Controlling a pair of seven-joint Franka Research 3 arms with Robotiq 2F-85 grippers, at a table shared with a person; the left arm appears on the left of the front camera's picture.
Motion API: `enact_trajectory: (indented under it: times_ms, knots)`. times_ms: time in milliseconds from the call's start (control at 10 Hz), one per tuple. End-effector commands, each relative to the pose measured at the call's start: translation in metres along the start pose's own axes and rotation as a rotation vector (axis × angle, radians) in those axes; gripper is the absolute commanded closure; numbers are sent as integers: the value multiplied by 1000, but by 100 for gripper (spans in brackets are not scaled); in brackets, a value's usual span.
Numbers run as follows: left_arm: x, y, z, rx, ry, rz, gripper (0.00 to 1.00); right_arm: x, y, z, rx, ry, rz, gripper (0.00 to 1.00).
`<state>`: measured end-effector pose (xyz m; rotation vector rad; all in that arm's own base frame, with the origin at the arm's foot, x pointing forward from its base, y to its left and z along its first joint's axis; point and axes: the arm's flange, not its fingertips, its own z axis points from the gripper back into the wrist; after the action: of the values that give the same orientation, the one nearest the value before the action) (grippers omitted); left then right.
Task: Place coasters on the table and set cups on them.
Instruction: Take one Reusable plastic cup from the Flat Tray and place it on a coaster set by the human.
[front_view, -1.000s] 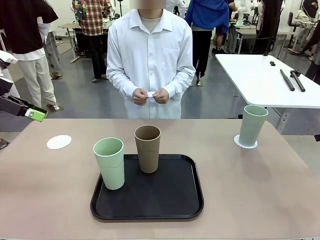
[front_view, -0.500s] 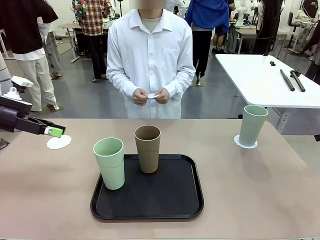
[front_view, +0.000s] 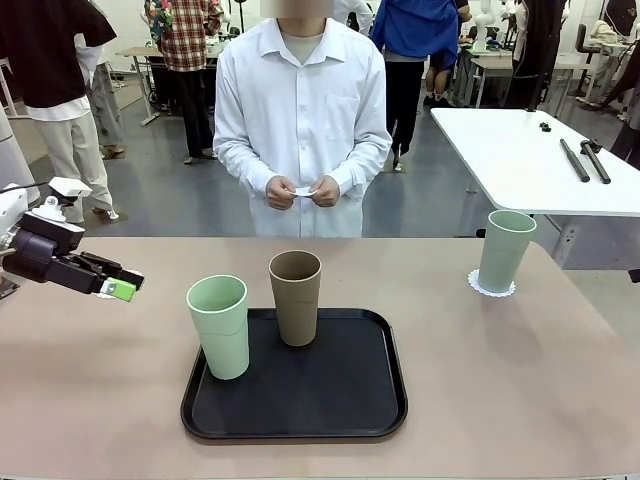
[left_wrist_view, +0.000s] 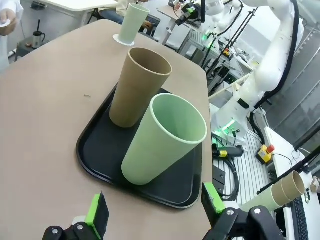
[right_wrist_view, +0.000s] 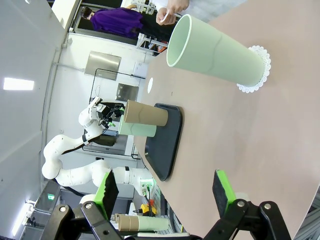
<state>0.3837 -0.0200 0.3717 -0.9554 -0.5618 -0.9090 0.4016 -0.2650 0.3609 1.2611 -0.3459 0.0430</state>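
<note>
I see the left gripper (front_view: 120, 288) spread wide, holding nothing, at nine o'clock of the mint cup (front_view: 219, 326) on the tray (front_view: 340, 400); the right gripper (right_wrist_view: 166, 192) gapes empty too.

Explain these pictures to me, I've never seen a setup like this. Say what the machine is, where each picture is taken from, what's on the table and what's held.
Two white robot arms share a table with a person standing across it. The front view looks from the robot's side toward the person; the two wrist views come from cameras on each arm, looking along its green-padded fingers, so they appear tilted. The left gripper hovers open over the table's left side, holding nothing; the right gripper is open and empty too. A black tray carries a mint green cup and a brown cup. Another mint cup stands on a white lacy coaster at the far right. A second coaster lies bare on the table. The person's hands hold something small and white.
</note>
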Motion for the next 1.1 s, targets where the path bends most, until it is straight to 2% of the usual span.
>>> enact_trajectory:
  times_ms: [0, 500, 700, 1000]
  knots:
    - [4, -5, 5, 12, -26, 17, 0, 1, 1, 0, -4, 0, -15, 0]
    - [1, -1, 5, 11, -9, 2, 0, 1, 1, 0, -4, 0, -15, 0]
    - [-9, 9, -2, -23, -49, -94, 0, 1, 1, 0, -4, 0, -15, 0]
    - [-28, 10, -19, -184, -171, -292, 0, 1, 1, 0, -4, 0, -15, 0]
